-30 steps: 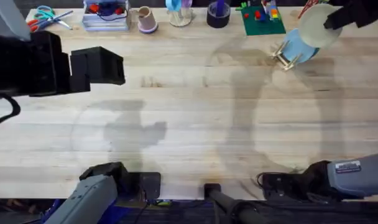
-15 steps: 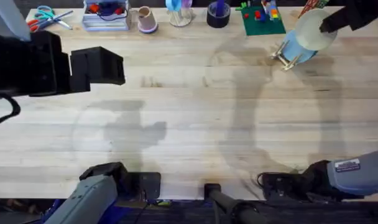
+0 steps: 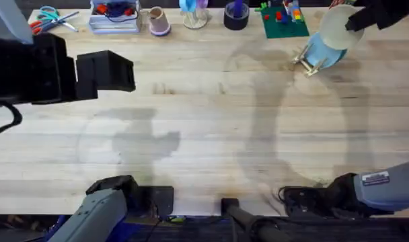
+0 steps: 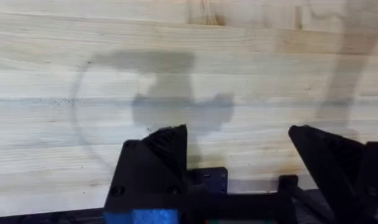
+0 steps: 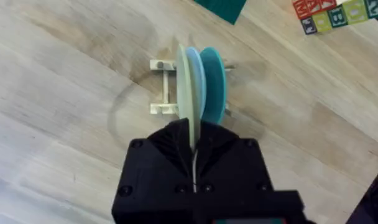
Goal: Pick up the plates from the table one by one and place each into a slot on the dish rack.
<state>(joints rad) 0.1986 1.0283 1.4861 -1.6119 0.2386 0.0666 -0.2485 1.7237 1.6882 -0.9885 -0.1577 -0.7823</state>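
Right tool point(image 5: 194, 163) is clamped on the rim of the pale yellow-green plate point(image 5: 184, 93), held on edge over the dish rack point(image 5: 162, 88) at the far right of the surface point(image 3: 211, 128), just beside two blue plates point(image 5: 212, 84) already slotted. Plate stands upright, faces parallel to the blue ones, long axis along the slot.

Risk: lowering off-line could hit a peg or knock the neighbouring plate; early release may tip it.

Left tool point(image 4: 239, 158) is open, hovering over bare surface.
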